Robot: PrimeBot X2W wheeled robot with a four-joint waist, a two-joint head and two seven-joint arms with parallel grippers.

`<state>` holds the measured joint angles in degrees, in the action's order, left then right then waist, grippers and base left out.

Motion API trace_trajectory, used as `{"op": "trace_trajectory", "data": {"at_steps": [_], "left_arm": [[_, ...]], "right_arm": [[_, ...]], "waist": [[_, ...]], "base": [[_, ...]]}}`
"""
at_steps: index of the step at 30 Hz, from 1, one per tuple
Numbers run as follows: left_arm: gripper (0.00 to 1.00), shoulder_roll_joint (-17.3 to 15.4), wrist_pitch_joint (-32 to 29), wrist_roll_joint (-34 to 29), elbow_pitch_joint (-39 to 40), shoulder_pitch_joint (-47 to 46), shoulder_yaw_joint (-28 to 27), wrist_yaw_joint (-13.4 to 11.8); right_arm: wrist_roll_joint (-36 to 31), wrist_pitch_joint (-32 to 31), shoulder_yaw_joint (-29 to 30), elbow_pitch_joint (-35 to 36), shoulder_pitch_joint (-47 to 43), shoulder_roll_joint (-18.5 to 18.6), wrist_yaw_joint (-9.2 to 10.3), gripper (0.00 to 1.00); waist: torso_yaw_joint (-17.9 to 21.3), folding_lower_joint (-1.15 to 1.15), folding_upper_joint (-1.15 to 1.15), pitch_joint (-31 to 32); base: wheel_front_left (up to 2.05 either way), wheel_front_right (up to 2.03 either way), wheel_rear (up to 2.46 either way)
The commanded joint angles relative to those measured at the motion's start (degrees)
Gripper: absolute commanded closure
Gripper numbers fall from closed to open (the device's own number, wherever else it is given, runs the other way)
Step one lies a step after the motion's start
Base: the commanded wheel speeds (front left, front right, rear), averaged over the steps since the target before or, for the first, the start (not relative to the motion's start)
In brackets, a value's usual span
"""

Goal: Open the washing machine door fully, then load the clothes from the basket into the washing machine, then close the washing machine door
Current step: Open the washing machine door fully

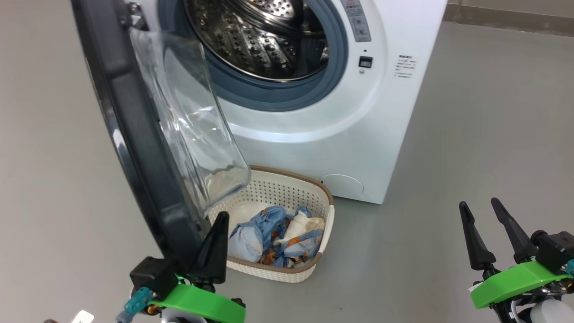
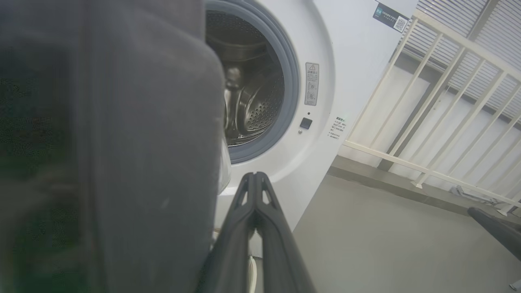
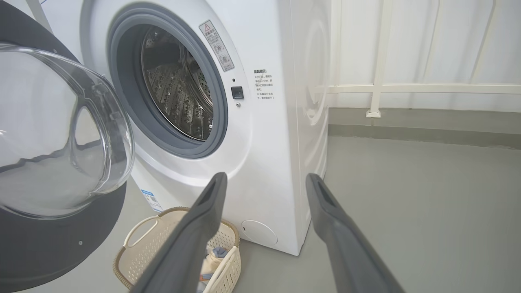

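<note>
The white washing machine [image 1: 350, 134] stands ahead with its steel drum [image 1: 255, 40] exposed. Its door [image 1: 134, 134] hangs open towards me on the left, the clear glass bulge facing the machine. Under the door sits the cream basket [image 1: 314, 188] holding light blue, orange and cream clothes [image 1: 269, 235]. My left gripper [image 1: 220, 220] is shut and empty, its tip beside the door's lower rim and in front of the basket. In the left wrist view the shut left gripper [image 2: 254, 177] lies just right of the dark door [image 2: 142, 142]. My right gripper [image 1: 479, 202] is open and empty, low on the right, away from the machine [image 3: 264, 142].
Grey floor [image 1: 471, 134] spreads to the right of the machine and in front of the basket. A cream railing [image 3: 378, 87] runs along the wall behind and beside the machine. The open door overhangs the basket's left part.
</note>
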<state>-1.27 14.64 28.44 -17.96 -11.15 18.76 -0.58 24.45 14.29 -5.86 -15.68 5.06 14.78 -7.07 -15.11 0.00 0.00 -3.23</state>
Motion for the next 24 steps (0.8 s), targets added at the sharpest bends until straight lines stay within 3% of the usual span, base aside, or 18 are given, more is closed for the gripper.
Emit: {"op": "trace_trajectory", "data": {"at_steps": [1,24], "left_arm": [[1.0,-1.6,0.4,-0.7,1.6,-0.5,-3.1,-1.0],[1.0,-3.9,0.4,-3.6,5.1,4.4,-11.0,-4.5]], "right_arm": [[-0.7,0.7,-0.8,1.4,0.4,1.2,-0.42,0.0],[-0.7,0.7,-0.4,1.5,-0.7,0.4,-0.42,0.0]], "waist": [[-0.8,0.0,0.0,0.0],[-5.3,0.0,0.0,1.3]], "base": [[0.0,0.0,0.0],[0.0,0.0,0.0]]}}
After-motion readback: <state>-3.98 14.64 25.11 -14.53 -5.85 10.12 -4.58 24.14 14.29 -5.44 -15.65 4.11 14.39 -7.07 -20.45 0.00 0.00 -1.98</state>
